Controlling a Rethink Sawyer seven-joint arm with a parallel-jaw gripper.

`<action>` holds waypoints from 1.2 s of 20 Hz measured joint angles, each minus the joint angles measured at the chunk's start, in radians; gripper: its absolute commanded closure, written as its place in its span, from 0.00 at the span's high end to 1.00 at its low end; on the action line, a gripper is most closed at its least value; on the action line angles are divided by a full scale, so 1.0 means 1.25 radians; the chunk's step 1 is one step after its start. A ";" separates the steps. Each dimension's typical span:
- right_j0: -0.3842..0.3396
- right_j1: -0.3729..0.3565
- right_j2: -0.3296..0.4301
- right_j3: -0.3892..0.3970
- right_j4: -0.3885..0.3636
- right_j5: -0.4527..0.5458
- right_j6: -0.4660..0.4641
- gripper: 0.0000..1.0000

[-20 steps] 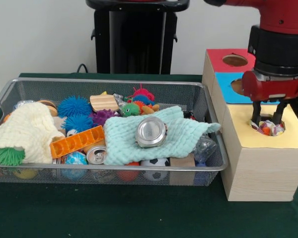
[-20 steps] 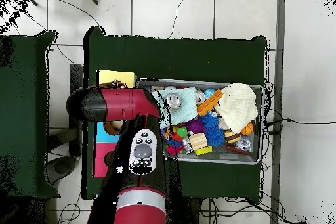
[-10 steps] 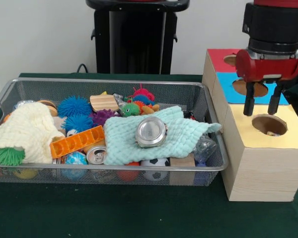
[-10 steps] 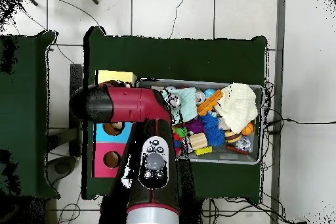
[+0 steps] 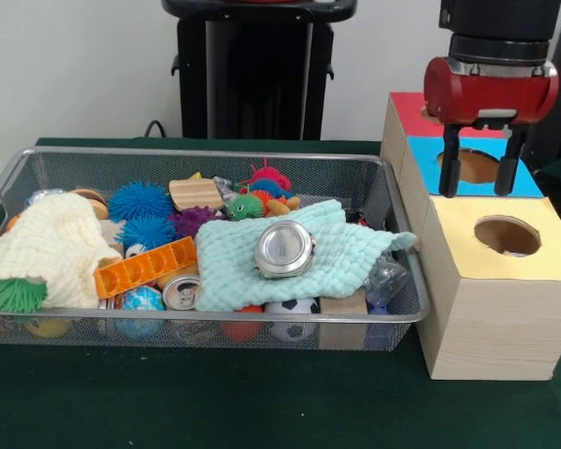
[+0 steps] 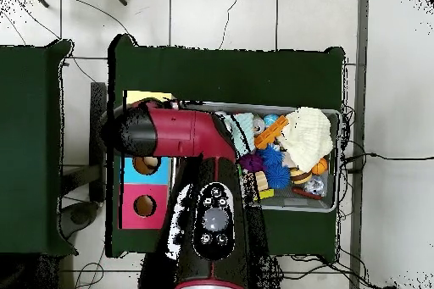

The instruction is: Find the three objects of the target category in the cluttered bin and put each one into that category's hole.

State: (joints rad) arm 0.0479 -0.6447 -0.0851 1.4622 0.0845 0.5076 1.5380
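Note:
My gripper [image 5: 478, 178] hangs open and empty above the wooden box [image 5: 491, 309], over its yellow section, near the left edge. The yellow hole [image 5: 507, 236] lies just to the right of it, and shows a bit of something pale inside. The wire bin [image 5: 206, 154] to the left holds a teal cloth [image 5: 337, 253] with a round silver tin [image 5: 285, 249] on it, and a cream knit cloth [image 5: 42, 248]. In the overhead view the arm [image 6: 182, 133] hides the gripper and part of the bin [image 6: 326, 205].
The bin also holds blue spiky balls [image 5: 140, 201], an orange block [image 5: 145, 267], a drink can [image 5: 180, 292], a wooden piece [image 5: 194, 194], a soccer ball [image 5: 290, 329] and a crinkled plastic bag [image 5: 385, 276]. A red section [image 5: 407, 108] sits at the box's far end.
The gripper held a small colourful object in the yellow hole, let it go, then rose and shifted left over the yellow section. Only a sliver of the object is still visible.

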 measured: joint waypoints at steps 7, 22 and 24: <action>0.000 -0.006 0.000 0.000 -0.004 0.000 0.000 1.00; -0.034 -0.006 0.001 0.005 -0.022 0.000 0.000 1.00; -0.044 -0.006 0.001 0.006 -0.029 0.000 0.000 1.00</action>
State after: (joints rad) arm -0.0071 -0.6526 -0.0838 1.4700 0.0477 0.5076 1.5380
